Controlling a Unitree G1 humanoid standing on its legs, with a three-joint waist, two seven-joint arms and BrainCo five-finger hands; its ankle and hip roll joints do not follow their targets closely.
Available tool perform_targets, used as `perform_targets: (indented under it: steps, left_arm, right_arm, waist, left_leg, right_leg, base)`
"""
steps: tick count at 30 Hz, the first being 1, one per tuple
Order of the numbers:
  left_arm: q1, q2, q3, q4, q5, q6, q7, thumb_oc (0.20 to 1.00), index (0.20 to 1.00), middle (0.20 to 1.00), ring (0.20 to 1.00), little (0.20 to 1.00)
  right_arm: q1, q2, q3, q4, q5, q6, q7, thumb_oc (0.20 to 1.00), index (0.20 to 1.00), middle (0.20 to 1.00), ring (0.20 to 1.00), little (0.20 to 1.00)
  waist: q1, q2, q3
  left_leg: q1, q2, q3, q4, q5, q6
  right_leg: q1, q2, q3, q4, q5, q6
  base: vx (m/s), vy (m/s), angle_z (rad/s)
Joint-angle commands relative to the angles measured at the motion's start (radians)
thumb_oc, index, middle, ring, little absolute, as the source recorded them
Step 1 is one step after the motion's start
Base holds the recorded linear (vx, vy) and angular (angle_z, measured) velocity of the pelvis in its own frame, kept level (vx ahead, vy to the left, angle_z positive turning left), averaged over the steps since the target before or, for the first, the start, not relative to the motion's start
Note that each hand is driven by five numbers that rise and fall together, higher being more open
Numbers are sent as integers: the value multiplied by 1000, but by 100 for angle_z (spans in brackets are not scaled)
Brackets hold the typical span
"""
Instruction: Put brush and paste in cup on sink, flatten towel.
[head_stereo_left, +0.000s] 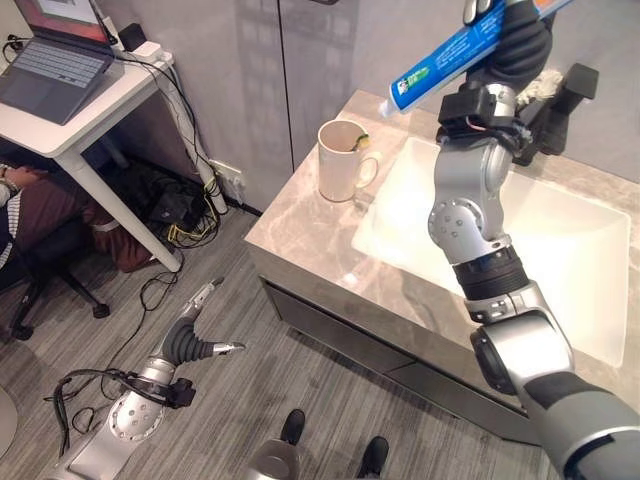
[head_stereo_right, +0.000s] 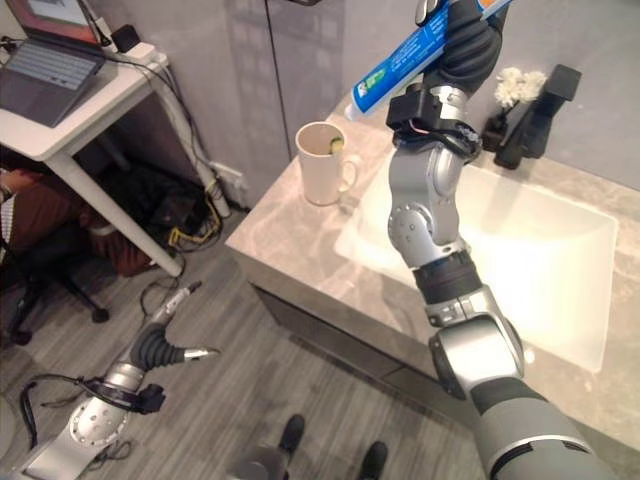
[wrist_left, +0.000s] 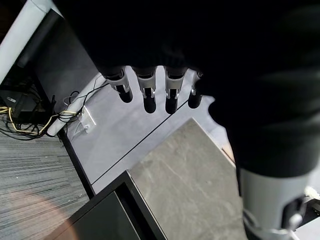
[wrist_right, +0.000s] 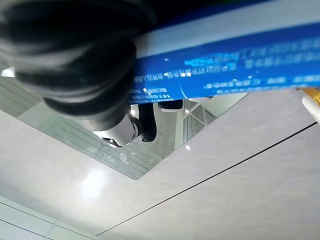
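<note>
Right hand (head_stereo_left: 520, 45) is raised above the sink counter (head_stereo_left: 300, 225), fingers curled round the blue toothpaste tube (head_stereo_left: 445, 55), cap end tilted down toward the cream cup (head_stereo_left: 340, 160), not touching it. Left hand (head_stereo_left: 195, 335) hangs low over the floor, fingers straight, empty.

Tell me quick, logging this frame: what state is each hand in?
Left hand: open, holding nothing, low beside the counter.
Right hand: closed on the toothpaste tube, raised.

Silver-grey arms with rounded segments, black ribbed bands between them. Right robot hand (head_stereo_left: 520, 45): dark ribbed cover, red-pink wires at wrist block. Left robot hand (head_stereo_left: 195, 335): same dark ribbed cover, silver dark-tipped fingers (wrist_left: 148, 95).
</note>
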Motion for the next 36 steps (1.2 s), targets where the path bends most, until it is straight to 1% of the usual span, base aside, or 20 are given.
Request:
perform_targets:
  steps: [1, 2, 3, 4, 5, 7, 8, 10, 13, 15, 17, 20, 21, 23, 25, 26, 30, 31, 33, 36]
  left_arm:
    - [-3, 43, 14, -38, -29, -32, -1, 1000, 1000, 1000, 1000, 1000]
    - [-2, 44, 15, -37, -24, -32, -1, 1000, 1000, 1000, 1000, 1000]
    - [-4, 42, 13, -37, -24, -31, -1, 1000, 1000, 1000, 1000, 1000]
    - [10, 36, 26, -35, -26, -27, 4, 1000, 1000, 1000, 1000, 1000]
    - [19, 35, 35, -35, -29, -23, 4, 1000, 1000, 1000, 1000, 1000]
    - [33, 39, 41, -33, -33, -25, -1, 1000, 1000, 1000, 1000, 1000]
    - [31, 40, 39, -33, -32, -26, -3, 1000, 1000, 1000, 1000, 1000]
    - [13, 42, 27, -30, -36, -28, -5, 1000, 1000, 1000, 1000, 1000]
    - [-4, 39, 25, -43, -33, -30, -7, 1000, 1000, 1000, 1000, 1000]
    - [-1, 50, 21, -54, -18, -26, -13, 1000, 1000, 1000, 1000, 1000]
    - [2, 60, 18, -70, 12, -24, -3, 1000, 1000, 1000, 1000, 1000]
    - [-2, 43, 14, -57, 9, -15, 3, 1000, 1000, 1000, 1000, 1000]
    - [-4, 37, 15, -54, 10, -15, 5, 1000, 1000, 1000, 1000, 1000]
    - [14, -13, 29, -38, -22, 0, 16, 1000, 1000, 1000, 1000, 1000]
    - [38, -45, 52, -37, -30, 5, 28, 1000, 1000, 1000, 1000, 1000]
    - [39, -45, 53, -39, -30, 5, 29, 1000, 1000, 1000, 1000, 1000]
    - [52, -56, 64, -38, -16, 11, 32, 1000, 1000, 1000, 1000, 1000]
    - [51, -60, 64, -36, -16, 13, 32, 1000, 1000, 1000, 1000, 1000]
    - [53, -68, 65, -31, -17, 17, 32, 1000, 1000, 1000, 1000, 1000]
    - [56, -80, 65, -30, -22, 19, 33, 1000, 1000, 1000, 1000, 1000]
  right_arm:
    - [-145, -103, 11, -6, -63, -7, -6, 200, 200, 200, 200, 200]
    - [-150, -127, 16, 4, -90, 4, -23, 200, 200, 200, 200, 200]
    - [-151, -128, 17, 2, -95, 6, -29, 200, 200, 200, 200, 200]
    - [-158, -158, 15, 2, -116, 13, -50, 200, 200, 200, 200, 200]
    - [-161, -167, 16, 4, -133, 20, -62, 200, 200, 200, 200, 200]
    - [-191, -191, 15, 45, -166, 31, -87, 200, 200, 200, 200, 200]
    - [-199, -197, 14, 58, -168, 31, -93, 200, 200, 200, 200, 200]
    - [-226, -213, 18, 104, -180, 39, -107, 200, 200, 200, 200, 200]
    - [-247, -237, 30, 125, -207, 53, -120, 200, 200, 200, 200, 200]
    - [-263, -254, 34, 152, -258, 75, -154, 200, 200, 200, 200, 200]
    - [-273, -235, 31, 163, -276, 81, -175, 200, 200, 200, 200, 200]
    - [-283, -233, 47, 177, -279, 94, -176, 200, 200, 200, 200, 200]
    - [-283, -235, 47, 179, -280, 95, -176, 200, 200, 200, 200, 200]
    - [-266, -236, 46, 164, -277, 98, -175, 200, 200, 200, 200, 200]
    - [-250, -242, 40, 160, -270, 98, -174, 200, 200, 200, 200, 200]
    - [-250, -242, 40, 159, -270, 98, -175, 200, 200, 200, 200, 200]
    - [-235, -246, 36, 170, -258, 96, -165, 200, 200, 200, 200, 200]
    - [-235, -243, 39, 175, -254, 97, -161, 200, 200, 200, 200, 200]
    - [-234, -240, 49, 177, -259, 106, -157, 200, 200, 200, 200, 200]
    - [-229, -241, 51, 184, -265, 109, -160, 200, 200, 200, 200, 200]
  waist:
    - [11, -67, -24]
    - [11, -67, -24]
    - [8, -66, -24]
    - [10, -65, -21]
    - [9, -65, -21]
    - [19, -62, -19]
    - [19, -63, -18]
    - [22, -62, -16]
    - [22, -62, -12]
    - [24, -59, -8]
    - [25, -65, -7]
    - [25, -78, -7]
    - [23, -82, -6]
    - [25, -88, -2]
    - [27, -92, -2]
    - [25, -92, -2]
    - [29, -99, -1]
    - [29, -101, 1]
    - [30, -101, 2]
    - [30, -103, 6]
  left_leg:
    - [-20, -36, -42, 17, -26, 23]
    - [-23, -38, -47, 14, -23, 23]
    - [-24, -38, -50, 13, -21, 23]
    - [-29, -41, -58, 8, -17, 24]
    - [-31, -43, -66, 8, -17, 26]
    - [-30, -48, -82, 8, -24, 27]
    - [-34, -52, -88, 6, -16, 29]
    - [-34, -59, -103, 6, -21, 28]
    - [-44, -69, -116, 4, -12, 30]
    - [-47, -72, -122, 5, -18, 30]
    - [-48, -73, -123, 5, -17, 30]
    - [-53, -72, -123, 3, -17, 29]
    - [-59, -75, -123, 2, -9, 30]
    - [-56, -71, -120, 3, -18, 29]
    - [-58, -70, -122, 2, -18, 29]
    - [-61, -72, -123, 1, -10, 31]
    - [-58, -68, -120, 3, -18, 29]
    - [-62, -70, -121, 1, -10, 30]
    - [-63, -66, -120, 2, -16, 28]
    - [-70, -69, -122, 1, -8, 30]
  right_leg:
    - [44, -120, -11, 3, 53, 58]
    - [44, -123, -18, 3, 54, 59]
    - [44, -123, -22, 3, 54, 59]
    - [46, -128, -35, 3, 56, 60]
    - [48, -129, -41, 3, 57, 60]
    - [59, -131, -55, 3, 52, 60]
    - [58, -136, -61, 3, 58, 60]
    - [71, -138, -75, 4, 54, 62]
    - [72, -146, -88, 6, 62, 63]
    - [73, -147, -94, 7, 60, 65]
    - [74, -147, -98, 5, 64, 67]
    - [71, -146, -95, 4, 68, 70]
    - [66, -148, -95, 3, 73, 70]
    - [67, -141, -90, 4, 66, 68]
    - [67, -140, -91, 3, 64, 68]
    - [64, -142, -92, 3, 69, 68]
    - [67, -138, -91, 3, 64, 68]
    - [63, -140, -91, 3, 68, 68]
    - [62, -137, -90, 3, 60, 68]
    - [54, -138, -91, 3, 66, 69]
  base:
    - [14, 31, 43]
    - [17, 18, 31]
    - [25, 30, 31]
    - [24, 25, 28]
    - [38, 36, 26]
    - [62, 29, 18]
    - [52, 33, 21]
    - [40, 23, 22]
    - [12, 9, 28]
    - [25, 8, 26]
    - [22, 13, 11]
    - [0, 0, 0]
    - [0, 0, 0]
    - [0, 0, 0]
    - [0, 0, 0]
    - [0, 0, 0]
    - [0, 0, 0]
    - [0, 0, 0]
    - [0, 0, 0]
    - [-10, 4, 0]
